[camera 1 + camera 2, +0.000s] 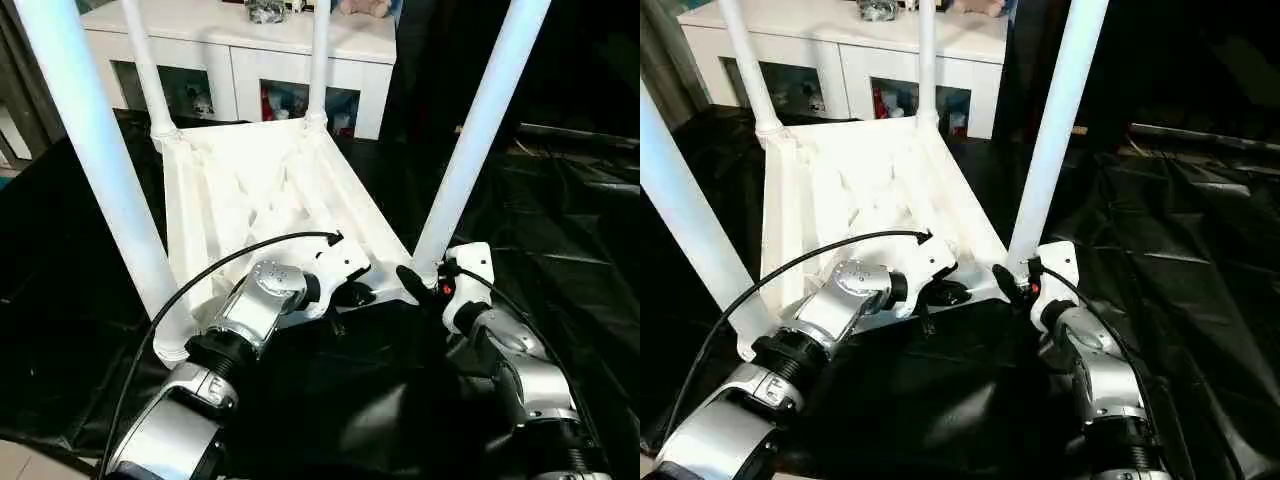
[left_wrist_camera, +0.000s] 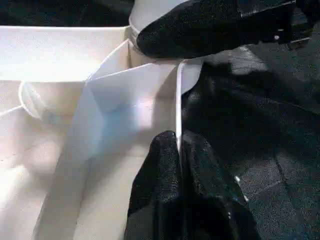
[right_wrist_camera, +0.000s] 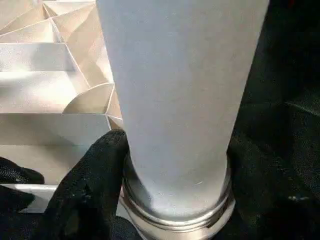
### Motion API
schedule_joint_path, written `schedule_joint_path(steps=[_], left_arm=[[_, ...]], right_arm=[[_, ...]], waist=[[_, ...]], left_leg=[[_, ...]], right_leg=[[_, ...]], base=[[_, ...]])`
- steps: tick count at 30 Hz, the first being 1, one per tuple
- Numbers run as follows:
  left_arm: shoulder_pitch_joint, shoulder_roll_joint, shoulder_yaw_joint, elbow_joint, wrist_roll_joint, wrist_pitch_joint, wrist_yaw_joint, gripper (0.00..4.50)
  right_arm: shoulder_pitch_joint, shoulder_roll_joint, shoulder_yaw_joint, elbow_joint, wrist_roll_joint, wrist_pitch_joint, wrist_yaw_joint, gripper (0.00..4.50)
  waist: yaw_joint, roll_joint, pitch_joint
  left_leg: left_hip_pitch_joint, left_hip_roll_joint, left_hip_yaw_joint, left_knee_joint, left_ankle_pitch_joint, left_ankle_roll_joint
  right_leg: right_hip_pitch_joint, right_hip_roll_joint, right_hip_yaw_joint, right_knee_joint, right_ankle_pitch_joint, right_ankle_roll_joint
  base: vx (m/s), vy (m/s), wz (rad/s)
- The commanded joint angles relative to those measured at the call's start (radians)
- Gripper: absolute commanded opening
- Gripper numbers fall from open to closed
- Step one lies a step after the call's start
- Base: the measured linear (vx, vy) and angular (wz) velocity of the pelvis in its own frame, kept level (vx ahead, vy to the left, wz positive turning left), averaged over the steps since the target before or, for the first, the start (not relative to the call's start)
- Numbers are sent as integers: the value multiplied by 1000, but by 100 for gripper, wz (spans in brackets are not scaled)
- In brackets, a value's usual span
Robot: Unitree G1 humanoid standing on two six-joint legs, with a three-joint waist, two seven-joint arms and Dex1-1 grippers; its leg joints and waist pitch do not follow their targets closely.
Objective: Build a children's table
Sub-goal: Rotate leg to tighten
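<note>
Pinched tight, the left gripper [image 2: 177,150] has its two black fingers pressed together on the thin near edge wall of the children's table [image 1: 270,190]. Over on the other side, the right gripper [image 1: 425,285] stands spread around the base of the near right leg [image 1: 480,130], one black finger [image 3: 92,185] lying against the tube just above its threaded collar.

That table is upside down on the black cloth [image 1: 560,230], ribbed underside facing up, and all four corner sockets are filled: near left leg [image 1: 95,150], near right leg, far left leg [image 1: 148,75] and far right leg [image 1: 320,55] each stand upright out of their round sockets. Between the ribs the open cells of the underside look bare and white.

Behind the table sits a white cabinet [image 1: 240,50] with glass doors; small colourful items show through the glass, too small to make out. A few objects lie on its top as well, unclear what they are. A black cable [image 1: 200,280] loops over the left forearm.
</note>
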Motion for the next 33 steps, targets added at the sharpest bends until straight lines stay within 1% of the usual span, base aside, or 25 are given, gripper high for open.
schedule_joint_path(steps=[1, 2, 3, 4, 5, 6, 7, 8, 9, 10, 11, 12, 13, 14, 15, 17, 18, 19, 23, 25, 28, 29, 31, 32, 33], left_arm=[[25, -28, -50, 0, -40, -27, -84, 0], [26, -24, -49, -2, -42, -28, -94, 0], [33, -1, -46, -14, -55, -25, -137, 0], [36, 8, -44, -17, -58, -25, -151, 0], [38, 16, -42, -20, -61, -24, -163, 0], [45, 39, -40, -30, -69, -29, -201, 0], [52, 60, -39, -42, -77, -30, -233, 0], [65, 102, -36, -66, -90, -35, -291, 0], [67, 106, -36, -68, -91, -36, -296, 0], [69, 114, -36, -72, -94, -38, -307, 0], [76, 129, -36, -85, -101, -36, -336, 0], [83, 143, -37, -97, -108, -32, -362, 0], [88, 154, -40, -108, -113, -25, -384, 0], [104, 189, -50, -138, -125, -4, -442, 0], [109, 201, -52, -147, -128, 4, -457, 0], [110, 205, -51, -146, -128, 1, -456, 0], [108, 205, -43, -139, -123, -6, -442, 0], [108, 205, -42, -139, -123, -6, -441, 0], [110, 209, -37, -147, -125, -7, -443, 0], [110, 212, -39, -152, -128, -4, -440, 0], [108, 213, -38, -151, -129, -7, -435, 0], [107, 212, -37, -150, -129, -10, -433, 0], [106, 210, -35, -147, -128, -13, -425, 0], [106, 209, -34, -147, -128, -14, -423, 0], [106, 207, -34, -148, -128, -14, -420, 0]], right_arm=[[2, 3, 130, -52, 44, -5, 172, 327], [4, -4, 129, -57, 49, -1, 187, 340], [12, -41, 137, -78, 54, 5, 245, 340], [15, -56, 141, -85, 52, 5, 262, 361], [18, -68, 144, -91, 49, 5, 276, 361], [23, -101, 148, -104, 48, 0, 317, 376], [29, -132, 152, -115, 45, -13, 353, 376], [48, -202, 169, -152, 52, -28, 450, 376], [50, -209, 171, -156, 53, -29, 460, 376], [55, -222, 175, -165, 56, -31, 481, 376], [61, -242, 174, -177, 65, -28, 509, 376], [65, -258, 171, -186, 74, -23, 532, 376], [68, -269, 172, -192, 77, -21, 545, 376], [78, -309, 176, -211, 87, -13, 596, 376], [82, -324, 179, -218, 90, -10, 617, 376], [84, -333, 183, -223, 90, -9, 631, 376], [85, -341, 191, -226, 90, -8, 643, 376], [86, -341, 194, -225, 87, -10, 642, 376], [85, -341, 216, -216, 71, -14, 646, 376], [84, -342, 220, -210, 68, -17, 641, 376], [79, -343, 228, -188, 45, -24, 630, 376], [79, -342, 230, -183, 39, -28, 628, 352], [73, -340, 235, -159, 19, -33, 607, 344], [69, -337, 233, -150, 15, -30, 593, 327], [64, -332, 227, -142, 16, -27, 582, 327]], waist=[[2, -5, -39], [3, -8, -39], [5, -7, -38], [4, -13, -39], [6, -10, -38], [6, -10, -39], [6, -10, -39], [8, -9, -38], [9, -8, -38], [9, -8, -38], [10, -7, -38], [10, -8, -39], [10, -2, -39], [10, -4, -40], [12, -3, -40], [9, -3, -39], [9, -6, -39], [10, -6, -39], [10, -5, -38], [10, -5, -39], [9, -7, -39], [9, -6, -38], [9, -8, -38], [8, -7, -38], [8, -6, -38]], left_leg=[[10, 29, -18, -76, -325, 12], [10, 30, -17, -74, -318, 20], [9, 30, -17, -74, -311, 26], [7, 30, -16, -73, -304, 33], [6, 30, -14, -72, -289, 41], [5, 29, -16, -72, -279, 43], [5, 29, -16, -72, -279, 43], [8, 32, -13, -71, -271, 51], [5, 33, -14, -71, -268, 58], [6, 34, -14, -71, -267, 59], [9, 35, -13, -71, -265, 62], [6, 35, -14, -71, -258, 62], [10, 37, -13, -72, -259, 61], [10, 38, -14, -71, -257, 60], [9, 39, -14, -71, -249, 63], [10, 37, -11, -69, -246, 68], [10, 36, -10, -68, -248, 67], [10, 36, -11, -68, -250, 66], [12, 37, -11, -70, -265, 54], [11, 36, -11, -70, -261, 51], [10, 35, -11, -68, -252, 53], [10, 35, -11, -69, -252, 53], [11, 35, -11, -69, -258, 51], [11, 35, -11, -69, -261, 47], [11, 34, -11, -69, -263, 44]], right_leg=[[27, -35, 13, -77, -313, -162], [28, -35, 13, -76, -298, -167], [29, -34, 13, -75, -283, -171], [32, -34, 14, -73, -272, -173], [30, -36, 15, -72, -261, -176], [33, -37, 13, -71, -266, -178], [33, -37, 13, -71, -266, -178], [31, -36, 14, -71, -256, -184], [33, -36, 15, -68, -243, -189], [33, -35, 15, -68, -237, -191], [29, -35, 15, -67, -226, -200], [33, -36, 14, -63, -214, -208], [29, -34, 15, -63, -201, -217], [32, -35, 14, -60, -188, -222], [35, -33, 14, -56, -164, -228], [32, -32, 15, -56, -147, -238], [32, -33, 14, -56, -147, -243], [32, -34, 14, -56, -153, -243], [31, -36, 16, -61, -200, -232], [32, -36, 16, -59, -196, -228], [32, -36, 15, -58, -183, -230], [32, -35, 15, -58, -186, -229], [31, -35, 15, -60, -202, -226], [30, -35, 15, -61, -210, -226], [30, -35, 15, -61, -215, -225]], base=[[0, 0, 0], [0, 0, 0], [0, 0, 0], [0, 0, 0], [0, 0, 0], [0, 0, 0], [0, 0, 0], [0, 0, 0], [0, 0, 0], [0, 0, 0], [0, 0, 0], [0, 0, 0], [0, 0, 0], [0, 0, 0], [0, 0, 0], [0, 0, 0], [0, 0, 0], [0, 0, 0], [0, 0, 0], [0, 0, 0], [0, 0, 0], [0, 0, 0], [0, 0, 0], [0, 0, 0], [0, 0, 0]])
